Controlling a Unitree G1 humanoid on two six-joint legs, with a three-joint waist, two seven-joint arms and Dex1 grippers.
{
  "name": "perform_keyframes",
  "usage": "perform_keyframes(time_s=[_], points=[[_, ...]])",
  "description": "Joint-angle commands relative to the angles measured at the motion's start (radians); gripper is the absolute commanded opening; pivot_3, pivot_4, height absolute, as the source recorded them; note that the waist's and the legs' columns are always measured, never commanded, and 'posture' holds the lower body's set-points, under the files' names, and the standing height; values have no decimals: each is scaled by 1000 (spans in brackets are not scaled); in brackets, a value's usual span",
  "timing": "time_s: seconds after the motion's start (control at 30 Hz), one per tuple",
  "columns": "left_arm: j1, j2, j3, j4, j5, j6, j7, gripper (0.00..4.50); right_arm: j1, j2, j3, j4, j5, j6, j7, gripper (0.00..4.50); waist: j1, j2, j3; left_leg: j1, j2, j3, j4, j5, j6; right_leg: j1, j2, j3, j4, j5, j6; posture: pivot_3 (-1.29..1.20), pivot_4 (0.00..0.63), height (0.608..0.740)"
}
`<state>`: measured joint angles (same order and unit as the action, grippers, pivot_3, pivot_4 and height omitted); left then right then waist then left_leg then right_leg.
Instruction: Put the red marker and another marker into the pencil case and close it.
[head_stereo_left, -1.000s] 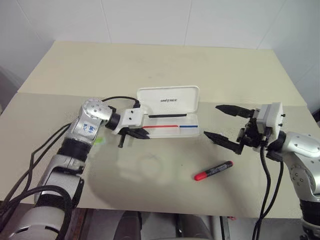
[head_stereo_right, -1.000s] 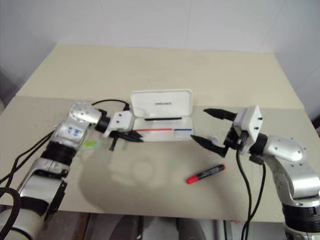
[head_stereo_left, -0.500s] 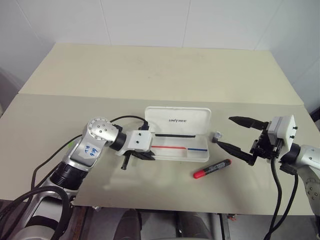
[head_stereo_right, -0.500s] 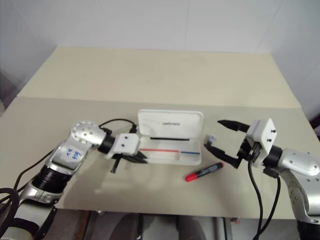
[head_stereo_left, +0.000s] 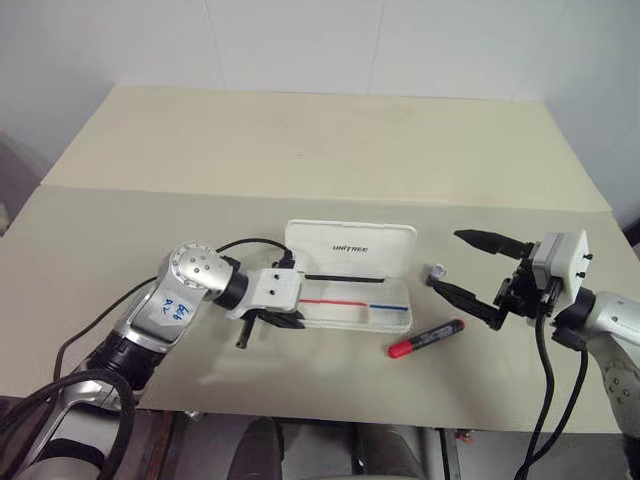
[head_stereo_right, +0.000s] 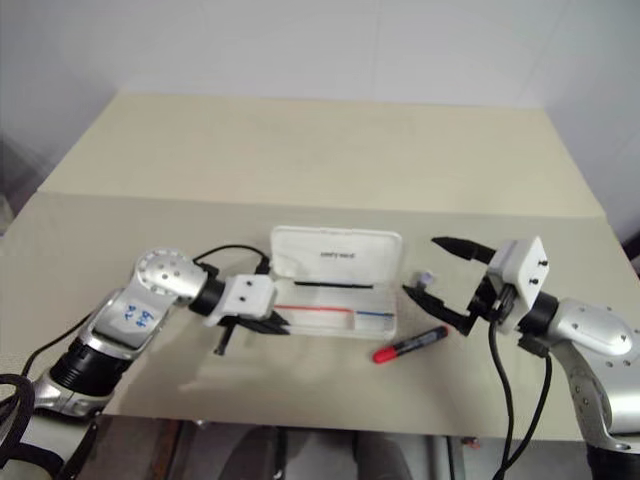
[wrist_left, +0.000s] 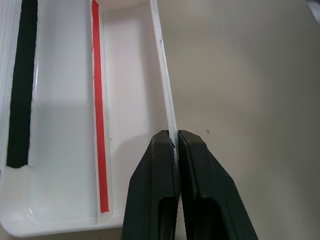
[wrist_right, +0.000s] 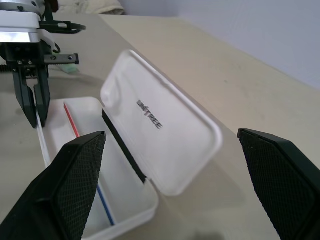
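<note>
left claw pinches the open pencil case's near wall, probably steadying it; right claw hangs spread beside the small grey piece.

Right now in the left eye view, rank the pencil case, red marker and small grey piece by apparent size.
1. Pencil case, open.
2. Red marker.
3. Grey piece, far the smallest.
All lie on the table at a similar distance, so the order is safe.

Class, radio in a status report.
Left claw shut on pencil case front wall. Right claw open, empty. Red marker on table, unobstructed.
</note>
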<state>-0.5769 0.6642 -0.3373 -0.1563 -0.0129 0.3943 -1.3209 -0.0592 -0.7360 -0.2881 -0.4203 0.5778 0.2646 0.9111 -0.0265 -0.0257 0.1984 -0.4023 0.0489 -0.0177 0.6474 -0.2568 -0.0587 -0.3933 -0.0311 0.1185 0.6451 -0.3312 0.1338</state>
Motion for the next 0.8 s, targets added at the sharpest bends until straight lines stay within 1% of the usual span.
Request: perform_keyframes(time_s=[0.03,0.23,0.27,0.3,0.43,0.57,0.67,0.8], points=[[-19,-13,2,-25,-30,8,13,23,-9,4,-9,-22,10,-6,-9,4500,0,0,0,0,0,0,0,0,0,0,0,0,0,0,0,0,150,740],[6,9,-25,-6,7,-40,33,23,-6,0,-9,-43,22,5,-20,4500,-1,0,0,0,0,0,-1,0,0,0,0,0,-1,0,0,0,150,740],[10,17,-30,-1,13,-47,33,558,-5,-4,-12,-44,24,9,-18,4500,-1,0,0,0,0,0,0,0,0,0,0,0,-1,0,0,0,150,740],[11,20,-31,2,14,-48,35,753,-5,-7,-15,-44,27,11,-16,4500,-2,0,0,0,0,0,0,0,0,0,0,0,-1,0,0,0,150,740],[8,6,-28,8,1,-45,54,2096,-12,-13,-22,-40,30,19,-11,4500,-2,0,0,0,0,0,0,0,0,0,0,0,-1,0,0,0,150,740],[-1,-22,-11,-23,-51,-6,59,3400,-13,-7,-14,-49,29,23,-16,4500,-2,0,0,0,0,0,0,0,0,0,0,0,-1,0,0,0,150,740],[0,-28,11,-71,-120,31,39,3400,-14,-3,-7,-50,30,26,-14,4500,-2,0,0,0,0,0,0,0,0,0,0,0,-1,0,0,0,150,740],[27,-11,30,-122,-183,26,20,3400,-11,-9,-10,-41,40,29,3,4500,-4,0,0,0,0,0,-1,0,0,0,0,0,-1,0,0,0,150,740]])
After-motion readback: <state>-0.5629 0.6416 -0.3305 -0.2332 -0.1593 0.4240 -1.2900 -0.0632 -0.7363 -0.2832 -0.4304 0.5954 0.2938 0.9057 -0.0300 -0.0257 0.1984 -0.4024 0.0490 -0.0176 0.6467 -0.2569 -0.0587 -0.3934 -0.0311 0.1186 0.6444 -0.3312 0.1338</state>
